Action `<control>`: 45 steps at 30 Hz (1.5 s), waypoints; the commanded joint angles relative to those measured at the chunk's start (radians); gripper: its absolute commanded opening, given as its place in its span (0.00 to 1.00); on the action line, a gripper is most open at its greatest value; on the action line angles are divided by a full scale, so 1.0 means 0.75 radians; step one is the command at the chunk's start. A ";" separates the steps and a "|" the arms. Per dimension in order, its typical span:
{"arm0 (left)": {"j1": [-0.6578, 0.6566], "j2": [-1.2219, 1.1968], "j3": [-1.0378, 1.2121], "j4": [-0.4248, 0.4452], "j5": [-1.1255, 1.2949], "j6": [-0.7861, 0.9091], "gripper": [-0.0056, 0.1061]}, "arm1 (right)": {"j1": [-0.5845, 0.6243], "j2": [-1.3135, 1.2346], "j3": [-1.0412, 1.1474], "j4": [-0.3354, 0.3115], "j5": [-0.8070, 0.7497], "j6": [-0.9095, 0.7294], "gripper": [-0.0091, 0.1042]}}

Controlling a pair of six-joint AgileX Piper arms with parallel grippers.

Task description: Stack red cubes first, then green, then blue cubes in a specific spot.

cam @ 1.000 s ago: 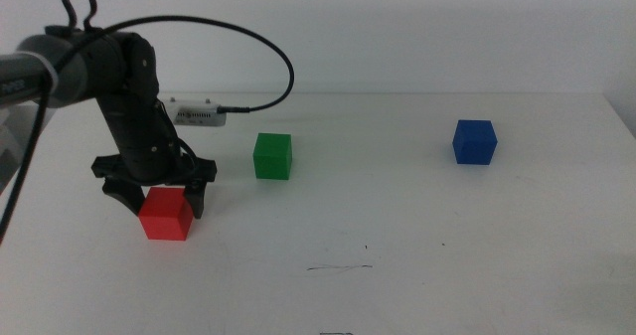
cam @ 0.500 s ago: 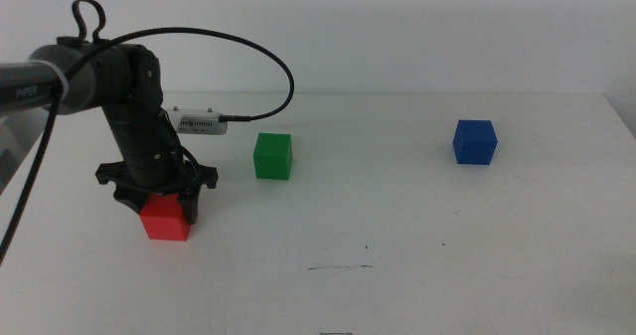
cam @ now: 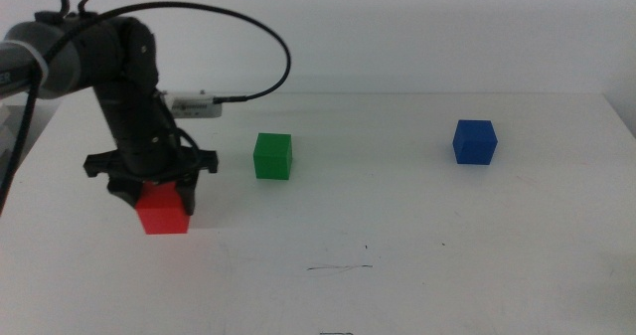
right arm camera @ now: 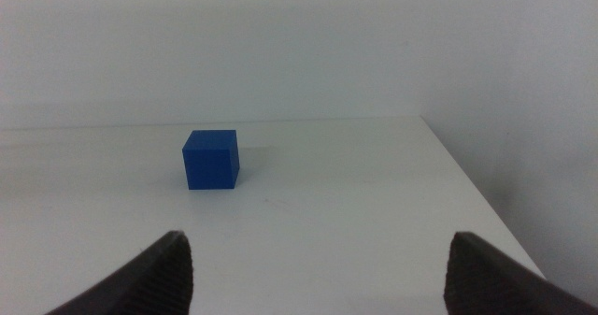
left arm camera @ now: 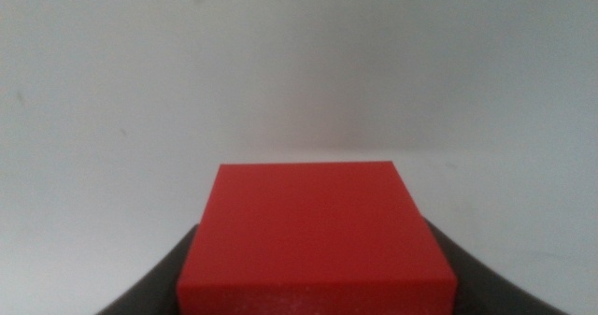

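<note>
Red cube [cam: 163, 214] sits pinched between the left gripper's [cam: 157, 198] jaws, left of the green cube [cam: 272, 156].

The red cube [cam: 162, 212] sits left of the green cube [cam: 272, 156], the blue cube [cam: 474, 141] far right

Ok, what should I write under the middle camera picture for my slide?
Left gripper holding the red cube, with the green cube and blue cube waiting on the white table.

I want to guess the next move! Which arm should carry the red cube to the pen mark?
Probably the left. Its hand is closed around the red cube, near the pen mark. The right hand waits open, facing the blue cube.
</note>
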 commanded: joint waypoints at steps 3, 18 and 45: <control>-0.120 -0.113 -0.061 -0.008 0.062 -0.130 0.38 | -0.010 -0.020 -0.013 -0.011 -0.099 -0.017 0.87; -0.557 0.151 -0.518 -0.009 0.152 -0.514 0.38 | -0.010 -0.020 -0.013 -0.011 -0.099 -0.017 0.87; -0.617 0.360 -0.625 -0.107 0.168 -0.599 0.38 | -0.010 -0.020 -0.013 -0.011 -0.099 -0.017 0.87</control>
